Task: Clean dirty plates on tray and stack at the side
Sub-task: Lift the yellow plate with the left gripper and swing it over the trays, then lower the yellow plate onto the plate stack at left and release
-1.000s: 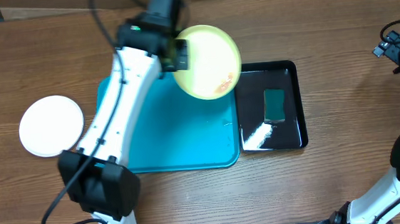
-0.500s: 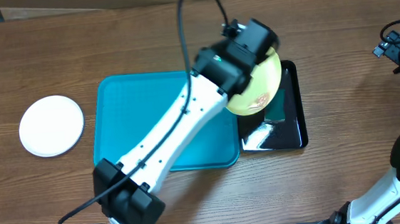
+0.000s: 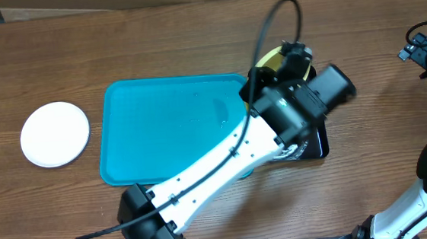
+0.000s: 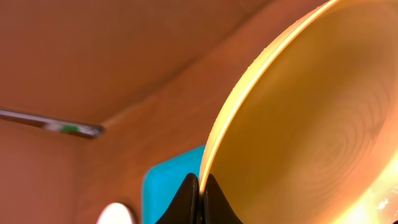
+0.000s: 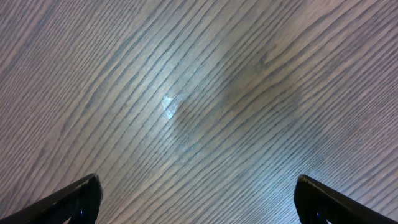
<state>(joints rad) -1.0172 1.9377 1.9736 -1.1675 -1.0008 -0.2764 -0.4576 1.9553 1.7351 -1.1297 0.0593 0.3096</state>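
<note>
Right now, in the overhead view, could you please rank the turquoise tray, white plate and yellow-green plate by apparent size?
1. turquoise tray
2. white plate
3. yellow-green plate: only a sliver shows past the left end effector gripping it, and it is raised nearer the camera, so its rank is unsure.

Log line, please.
left end effector: shut on yellow-green plate by black tray | right end effector: open | white plate: beside turquoise tray
</note>
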